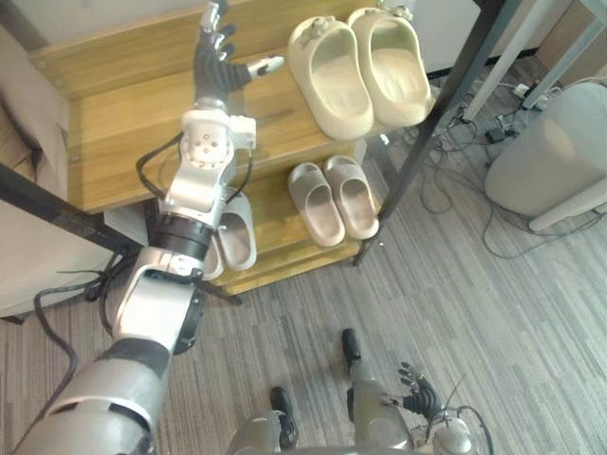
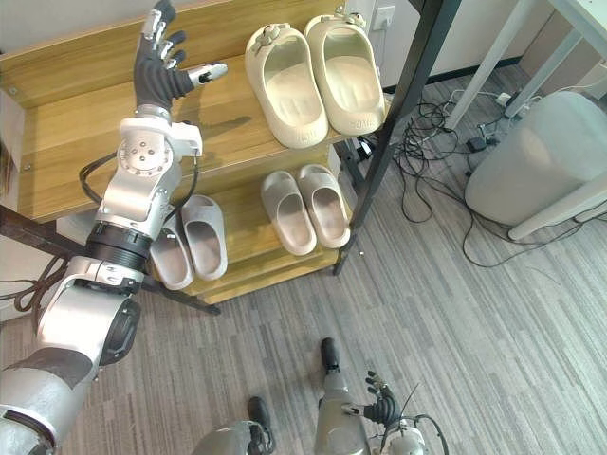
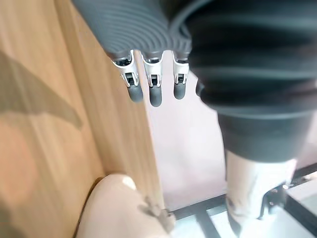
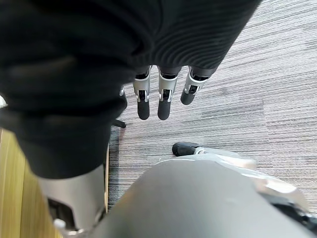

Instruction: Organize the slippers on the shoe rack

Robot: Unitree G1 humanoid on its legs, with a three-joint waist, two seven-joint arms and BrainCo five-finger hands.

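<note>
Low beside the robot, the right hand [image 1: 417, 391] hung idle over the striped grey carpet [image 1: 474, 313], fingers [image 4: 166, 101] loose and holding nothing. Farther off, the left hand [image 1: 216, 68] reached over the bare left half of the shoe rack's upper shelf [image 1: 123, 123], open with fingers spread and nothing in its grasp. A large cream pair of slippers [image 1: 332, 90] sat side by side at the right end of that shelf, just beside the black metal post [image 1: 446, 104]. On the lower shelf [image 1: 273, 204] stood a smaller taupe pair [image 1: 318, 204] at right and a pale grey pair [image 2: 204, 237] at left, partly hidden behind the left arm. All looked to be moulded foam: thick-soled, rounded and matt, with a broad closed toe band and an open heel. They would likely be light, springy rather than fragile, and not slippery against the smooth wood-grain boards. The toe band, pinched between thumb and fingers or hooked from inside, seemed the surest hold; the low heel rim offered less to grip. A rounded grey pouf [image 1: 550, 152] stood on the carpet at far right.
</note>
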